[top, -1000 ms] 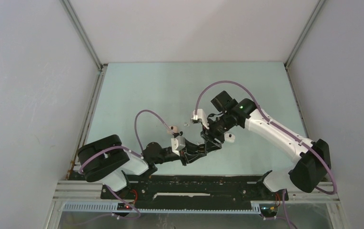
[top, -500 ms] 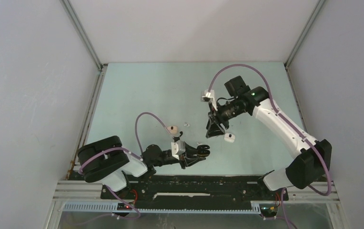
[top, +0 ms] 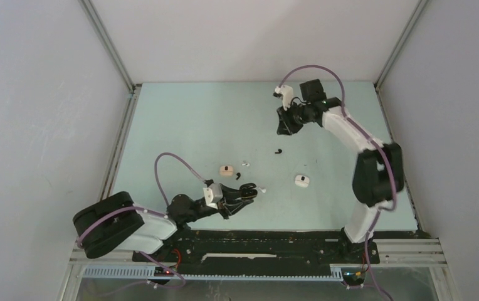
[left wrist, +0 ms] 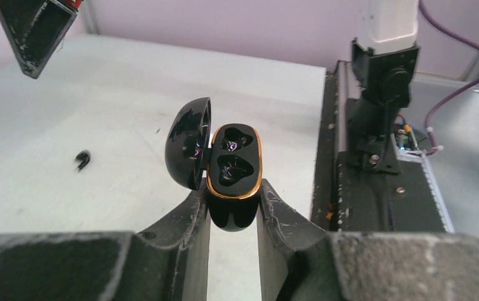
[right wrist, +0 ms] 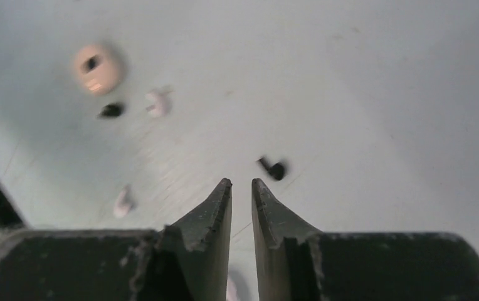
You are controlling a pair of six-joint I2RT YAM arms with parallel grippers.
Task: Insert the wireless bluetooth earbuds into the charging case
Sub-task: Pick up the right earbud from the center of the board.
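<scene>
Earbuds lie loose on the pale counter (top: 180, 119), none of them in a case. The lone black earbud (right wrist: 274, 168) sits apart from the rest toward the far side. From the right wrist it shows just ahead of the right claw (right wrist: 241, 183) and a little to its right, on the counter below, with its thin stem slanting up-left from the rounded body. That claw hangs above the counter with its tips drawn all but together, a thin slit between them and nothing in it. A white earbud (top: 245, 163) and a second black earbud (top: 238, 175) lie close beside a round beige case (top: 226, 169), too small to tell which way they point. Another white bud (top: 263, 188) rests just off the tips of the left claw (left wrist: 234, 194). The left claw is clenched on the lower body of the black charging case (left wrist: 234, 157). The case's long axis runs straight out from the fingers, its gold-rimmed wells face the wrist camera, and its lid is swung open to the left. A white case (top: 302, 180) lies well to the right.
</scene>
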